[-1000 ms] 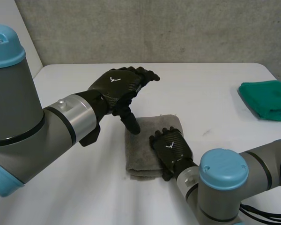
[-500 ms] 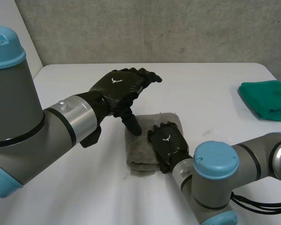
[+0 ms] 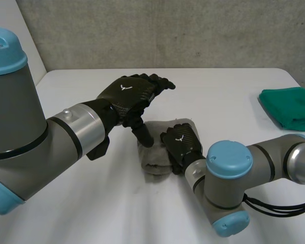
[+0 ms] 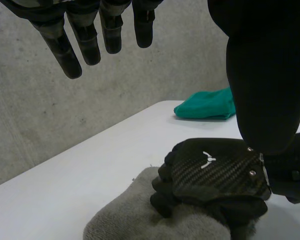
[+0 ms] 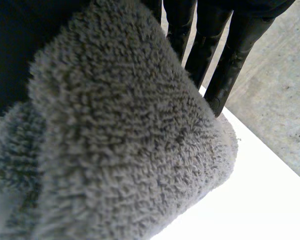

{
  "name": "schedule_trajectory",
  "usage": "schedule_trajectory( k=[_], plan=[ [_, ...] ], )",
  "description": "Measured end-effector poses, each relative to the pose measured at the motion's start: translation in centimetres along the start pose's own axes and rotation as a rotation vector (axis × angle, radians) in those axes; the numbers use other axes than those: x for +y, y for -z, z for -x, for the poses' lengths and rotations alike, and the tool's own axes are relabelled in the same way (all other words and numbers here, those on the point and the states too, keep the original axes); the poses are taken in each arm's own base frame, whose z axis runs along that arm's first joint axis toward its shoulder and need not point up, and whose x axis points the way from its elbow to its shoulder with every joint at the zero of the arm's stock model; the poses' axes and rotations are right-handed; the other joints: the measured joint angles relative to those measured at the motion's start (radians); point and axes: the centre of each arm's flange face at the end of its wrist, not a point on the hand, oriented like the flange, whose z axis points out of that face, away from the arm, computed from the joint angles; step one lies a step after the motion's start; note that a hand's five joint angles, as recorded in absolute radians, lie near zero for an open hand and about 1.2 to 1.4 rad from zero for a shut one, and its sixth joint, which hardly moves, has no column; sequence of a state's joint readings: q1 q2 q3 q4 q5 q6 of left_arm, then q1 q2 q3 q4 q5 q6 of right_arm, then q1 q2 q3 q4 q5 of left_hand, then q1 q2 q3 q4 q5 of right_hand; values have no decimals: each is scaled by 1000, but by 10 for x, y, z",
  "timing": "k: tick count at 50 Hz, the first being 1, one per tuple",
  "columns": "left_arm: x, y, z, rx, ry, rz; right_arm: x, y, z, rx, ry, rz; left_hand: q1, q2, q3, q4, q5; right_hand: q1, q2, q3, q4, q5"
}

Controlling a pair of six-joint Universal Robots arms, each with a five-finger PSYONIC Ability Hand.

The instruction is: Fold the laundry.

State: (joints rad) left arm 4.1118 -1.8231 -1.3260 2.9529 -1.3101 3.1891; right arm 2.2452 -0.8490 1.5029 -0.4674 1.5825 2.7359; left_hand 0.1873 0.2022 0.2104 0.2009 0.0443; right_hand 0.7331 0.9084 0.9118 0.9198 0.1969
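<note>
A folded grey towel (image 3: 155,163) lies bunched at the table's middle. My right hand (image 3: 182,145) rests on its right part, fingers curled into the cloth and gathering it against the palm; the left wrist view shows that hand (image 4: 215,172) digging into the towel (image 4: 135,220). In the right wrist view the towel (image 5: 120,130) bulges under the palm, with the fingers (image 5: 230,55) reaching over its far side. My left hand (image 3: 129,94) hovers open just above the towel's left edge, fingers (image 4: 85,35) spread and thumb (image 4: 265,75) pointing down.
A folded green cloth (image 3: 290,108) lies at the table's right edge, also seen beyond the right hand as the green cloth (image 4: 205,105). The white table (image 3: 229,96) ends at a grey concrete wall (image 3: 168,30) behind.
My right hand has slid forward across the towel and curled its fingers, bunching the cloth into a narrower heap. The left hand has hardly moved.
</note>
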Motion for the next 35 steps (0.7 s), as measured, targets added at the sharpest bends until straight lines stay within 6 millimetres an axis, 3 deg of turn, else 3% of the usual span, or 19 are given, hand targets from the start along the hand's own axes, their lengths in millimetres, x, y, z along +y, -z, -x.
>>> schedule_trajectory(
  k=[12,16,23,24,29,30,32,33,35],
  plan=[
    [0,0,0,1,1,0,-4,-6,-5,11,-2,-14,0,0,0,0,0,-233,-330,-339,-347,0],
    [0,0,-1,1,1,0,-3,-6,-4,9,-2,-12,0,0,0,0,0,-248,-355,-362,-368,0],
    [0,0,-1,1,3,1,2,-6,-2,3,-2,-1,0,0,0,0,0,-147,-233,-233,-242,0],
    [0,0,0,1,3,1,2,-6,-2,2,-1,1,0,0,0,0,0,-52,-85,-89,-97,0],
    [0,0,0,1,4,2,4,-6,-1,-1,-1,4,0,0,0,0,0,39,61,54,53,0],
    [0,0,-1,1,4,1,4,-6,-1,-2,0,5,0,0,0,0,0,43,58,55,56,105],
    [0,0,-1,1,6,0,4,-6,-1,-1,0,5,0,0,0,0,0,-87,-163,-149,-153,247],
    [0,0,-1,1,6,0,3,-6,-2,-1,0,6,0,0,0,0,0,-103,-181,-184,-170,239],
    [0,1,-1,2,8,0,2,-5,-3,-1,0,17,0,0,0,0,0,-310,-431,-428,-425,85]
  ],
)
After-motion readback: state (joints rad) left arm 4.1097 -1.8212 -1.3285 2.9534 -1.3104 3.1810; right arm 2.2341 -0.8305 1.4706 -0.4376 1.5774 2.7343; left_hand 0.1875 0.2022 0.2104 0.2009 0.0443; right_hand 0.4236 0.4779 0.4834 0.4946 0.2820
